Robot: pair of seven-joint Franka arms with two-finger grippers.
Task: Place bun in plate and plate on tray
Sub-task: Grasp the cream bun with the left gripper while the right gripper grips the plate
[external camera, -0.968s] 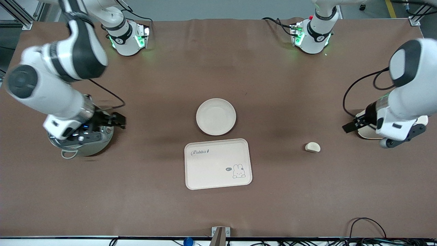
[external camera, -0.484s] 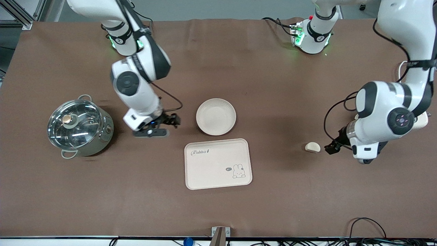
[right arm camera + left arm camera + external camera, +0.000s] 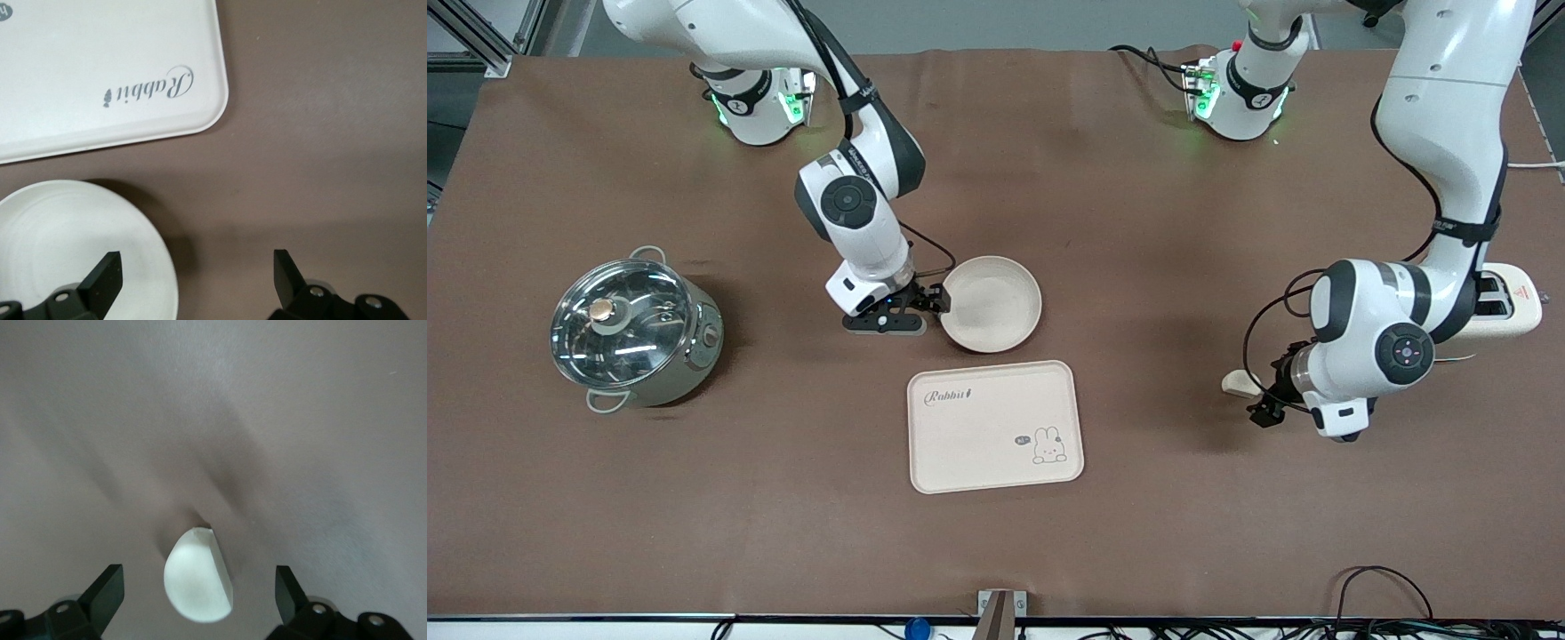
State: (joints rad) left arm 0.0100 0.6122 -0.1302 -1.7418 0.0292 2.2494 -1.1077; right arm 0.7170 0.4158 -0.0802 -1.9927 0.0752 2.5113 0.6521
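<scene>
Both claws wide open, nothing held yet. Left gripper (image 3: 1261, 411) still moving in above the bun (image 3: 1236, 382), which sits on the table toward the left arm's end, well apart from the plate (image 3: 996, 307) and tray (image 3: 996, 427). From the left wrist, bun (image 3: 198, 577) sitting nicely between the spread fingers (image 3: 107, 593), a bit off-centre maybe. Right gripper (image 3: 935, 302) still moving, above the plate rim, on the side toward the right arm's end; from the right wrist, one finger (image 3: 105, 279) over the plate (image 3: 73, 247), the other over bare table, so straddling the rim. Tray (image 3: 100, 80) just beside the plate, nearer the camera, empty.

Stuff that could go sideways, guessing here:
- Smooth, rounded bun, so could squirt out or roll if pinched off-centre. Soft-looking too, so easy to squash.
- Lifting the plate before the bun lands in it = order messed up.
- Thin rim grip on a shallow plate, likely to tilt and dump the bun on the way to the tray.
- Pot (image 3: 636, 333) and toaster (image 3: 1507, 307) out of the way, probably harmless.
</scene>
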